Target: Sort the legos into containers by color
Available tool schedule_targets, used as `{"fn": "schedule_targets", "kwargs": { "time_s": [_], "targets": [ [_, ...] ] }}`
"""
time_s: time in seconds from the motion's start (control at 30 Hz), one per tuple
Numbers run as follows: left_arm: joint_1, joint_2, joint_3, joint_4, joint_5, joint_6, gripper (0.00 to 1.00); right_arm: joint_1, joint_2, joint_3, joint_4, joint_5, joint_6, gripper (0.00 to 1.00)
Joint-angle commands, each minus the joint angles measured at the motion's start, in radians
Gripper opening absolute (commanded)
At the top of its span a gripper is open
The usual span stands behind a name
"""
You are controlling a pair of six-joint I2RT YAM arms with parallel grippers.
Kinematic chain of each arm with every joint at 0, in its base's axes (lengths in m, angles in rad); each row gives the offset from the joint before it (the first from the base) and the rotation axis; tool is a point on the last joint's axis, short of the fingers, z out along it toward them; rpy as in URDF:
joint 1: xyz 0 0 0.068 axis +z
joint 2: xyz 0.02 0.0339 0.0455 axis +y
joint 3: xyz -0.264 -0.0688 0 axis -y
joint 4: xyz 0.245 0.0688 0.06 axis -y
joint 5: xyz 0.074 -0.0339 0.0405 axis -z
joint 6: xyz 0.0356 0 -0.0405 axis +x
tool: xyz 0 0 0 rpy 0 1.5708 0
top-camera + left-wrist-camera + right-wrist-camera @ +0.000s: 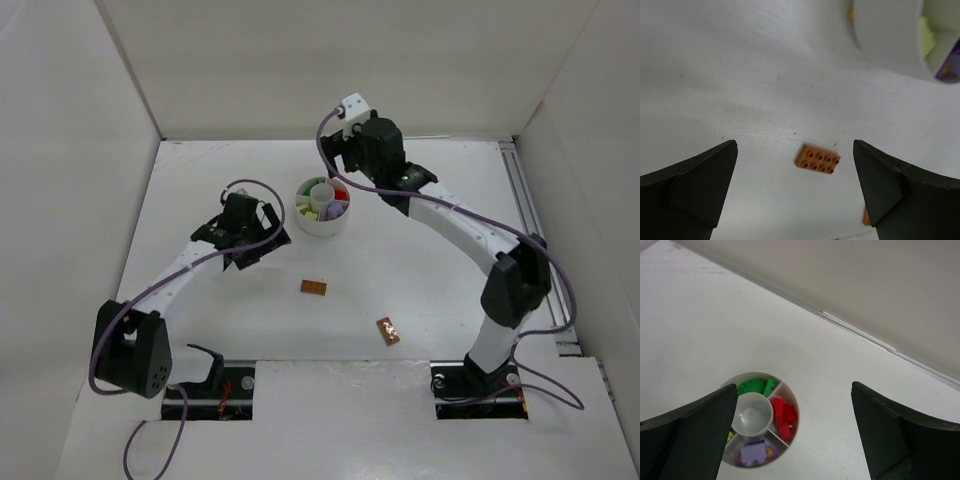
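Observation:
The white round dish [322, 225] stands mid-table, its wedges around an empty central cup [754, 416]. The right wrist view shows green bricks [756, 387], red bricks [783, 417], a light purple brick [752, 452] and a sliver of yellow-green [731, 436], each colour in its own wedge. Two orange-brown bricks lie on the table: one [314, 287] [817, 160] ahead of my open, empty left gripper [262, 248] [794, 147], the other [388, 331] nearer the front. My right gripper [348, 168] [794, 387] is open and empty, above and just behind the dish.
White walls enclose the table at the back and sides. A metal rail [527, 215] runs along the right edge. The dish's outer wall [890, 40] is at the top right of the left wrist view. The arm bases sit at the near edge.

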Motion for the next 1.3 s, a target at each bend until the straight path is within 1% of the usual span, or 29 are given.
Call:
{"fn": "schedule_targets", "kwargs": {
  "time_s": [0.0, 0.03, 0.07, 0.1, 0.13, 0.17, 0.2, 0.23, 0.27, 0.3, 0.33, 0.4, 0.43, 0.53, 0.63, 0.67, 0.73, 0.9, 0.93, 1.23, 1.27],
  "targets": [
    [-0.039, 0.057, 0.032, -0.137, 0.077, -0.12, 1.0, -0.027, -0.124, -0.102, -0.031, 0.324, 0.179, 1.0],
    [-0.048, 0.082, 0.019, -0.137, 0.091, -0.149, 1.0, -0.043, -0.182, -0.16, -0.092, 0.358, 0.259, 1.0],
    [-0.061, 0.094, 0.008, -0.122, 0.115, -0.204, 1.0, -0.043, -0.21, -0.186, -0.133, 0.435, 0.3, 1.0],
    [-0.061, 0.106, -0.003, -0.108, 0.129, -0.231, 1.0, -0.054, -0.237, -0.215, -0.158, 0.449, 0.328, 1.0],
    [-0.061, 0.131, -0.012, -0.108, 0.14, -0.26, 1.0, -0.054, -0.292, -0.283, -0.181, 0.464, 0.353, 1.0],
    [-0.082, 0.143, -0.012, -0.091, 0.14, -0.283, 1.0, -0.054, -0.319, -0.317, -0.181, 0.483, 0.353, 1.0],
    [-0.096, 0.156, -0.012, -0.091, 0.14, -0.347, 1.0, -0.054, -0.345, -0.347, -0.181, 0.495, 0.353, 1.0],
    [-0.113, 0.166, -0.012, -0.091, 0.128, -0.378, 1.0, -0.054, -0.369, -0.401, -0.195, 0.506, 0.353, 1.0],
    [-0.133, 0.189, 0.006, -0.091, 0.128, -0.407, 1.0, -0.054, -0.417, -0.424, -0.21, 0.515, 0.377, 1.0],
    [-0.177, 0.202, 0.018, -0.107, 0.085, -0.448, 1.0, -0.054, -0.438, -0.447, -0.21, 0.515, 0.388, 1.0],
    [-0.197, 0.218, 0.031, -0.119, 0.074, -0.517, 1.0, -0.054, -0.46, -0.469, -0.223, 0.515, 0.399, 1.0],
    [-0.228, 0.268, 0.065, -0.166, 0.053, -0.594, 1.0, -0.054, -0.524, -0.529, -0.235, 0.506, 0.413, 1.0],
    [-0.254, 0.283, 0.065, -0.177, 0.053, -0.617, 0.98, -0.054, -0.546, -0.548, -0.235, 0.495, 0.413, 1.0],
    [-0.294, 0.318, 0.085, -0.209, 0.053, -0.711, 0.96, -0.054, -0.615, -0.614, -0.235, 0.486, 0.413, 1.0],
    [-0.328, 0.331, 0.104, -0.252, 0.004, -0.815, 0.93, -0.063, -0.661, -0.639, -0.235, 0.486, 0.413, 1.0],
    [-0.337, 0.331, 0.105, -0.262, -0.022, -0.835, 0.9, -0.063, -0.661, -0.639, -0.235, 0.475, 0.413, 1.0],
    [-0.337, 0.32, 0.114, -0.262, -0.035, -0.866, 0.87, -0.063, -0.687, -0.648, -0.235, 0.466, 0.404, 1.0],
    [-0.337, 0.338, 0.126, -0.271, -0.095, -0.941, 0.84, -0.063, -0.696, -0.659, -0.235, 0.415, 0.384, 1.0],
    [-0.337, 0.349, 0.126, -0.295, -0.095, -0.953, 0.84, -0.063, -0.696, -0.659, -0.235, 0.415, 0.384, 1.0],
    [-0.337, 0.407, 0.158, -0.315, -0.118, -0.987, 0.75, -0.063, -0.705, -0.659, -0.235, 0.386, 0.374, 1.0],
    [-0.337, 0.407, 0.158, -0.315, -0.118, -0.996, 0.73, -0.063, -0.705, -0.659, -0.235, 0.386, 0.374, 1.0]
  ]
}}
